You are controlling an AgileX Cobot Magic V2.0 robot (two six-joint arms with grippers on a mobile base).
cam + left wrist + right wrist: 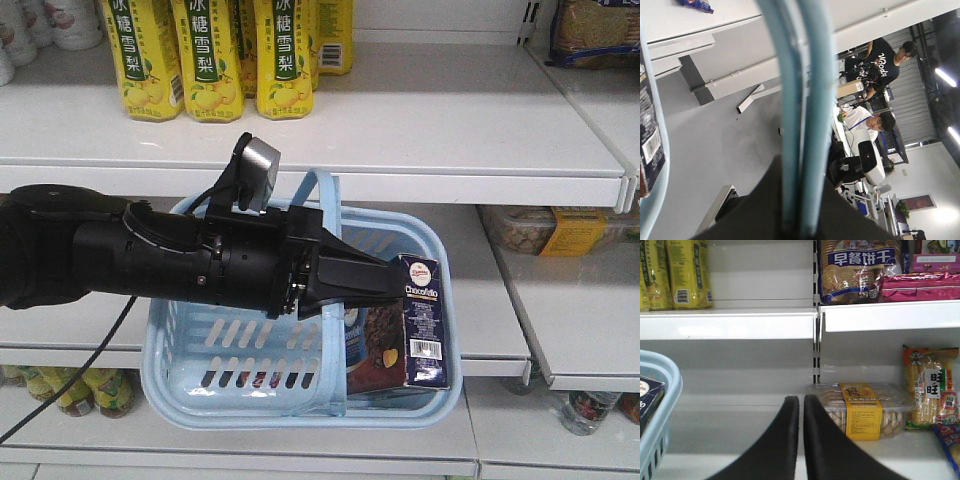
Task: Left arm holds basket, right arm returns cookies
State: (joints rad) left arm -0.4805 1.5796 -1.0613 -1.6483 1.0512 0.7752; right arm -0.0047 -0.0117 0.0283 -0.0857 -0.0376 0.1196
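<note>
The light blue basket (190, 370) hangs in front of the middle shelves. My left arm (150, 260) reaches in from the left, and its gripper (385, 280) is shut on the arched handle (810, 100), which runs up between the jaws in the left wrist view. The cookies (422, 320), a dark navy box, stand upright at the right end inside the basket. My right gripper (801, 399) is shut with nothing in it and faces a shelf bay to the right of the basket (670, 385). A corner of the cookies (647, 395) shows at that view's left edge.
Yellow drink cartons (210, 60) line the upper shelf. A clear biscuit tub with a yellow label (860, 410) sits on the shelf just right of the right gripper, with snack bags (930, 387) beside it. A blue biscuit packet (860, 270) is on the shelf above.
</note>
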